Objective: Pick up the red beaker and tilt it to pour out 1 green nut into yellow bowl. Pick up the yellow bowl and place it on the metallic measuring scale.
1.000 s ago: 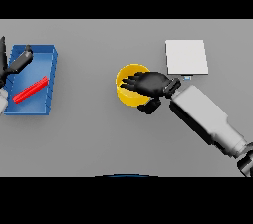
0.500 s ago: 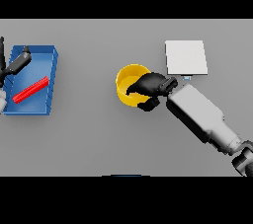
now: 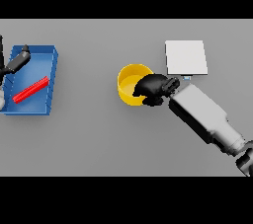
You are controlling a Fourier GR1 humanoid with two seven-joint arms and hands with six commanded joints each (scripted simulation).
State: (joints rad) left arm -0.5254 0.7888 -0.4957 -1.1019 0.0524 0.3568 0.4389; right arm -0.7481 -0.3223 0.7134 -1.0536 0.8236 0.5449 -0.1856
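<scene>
The right hand (image 3: 154, 88) grips the right rim of the round, upright yellow bowl (image 3: 129, 84), beside the scale (image 3: 186, 57).

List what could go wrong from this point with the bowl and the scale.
1. The right hand is curled over only the right rim of the yellow bowl; a one-sided hold may let the bowl tilt or slip when lifted.
2. The metallic scale lies close behind the hand, so the forearm could nudge it during the move.
3. The left hand is over the blue tray holding the red beaker; it may bump them.
</scene>
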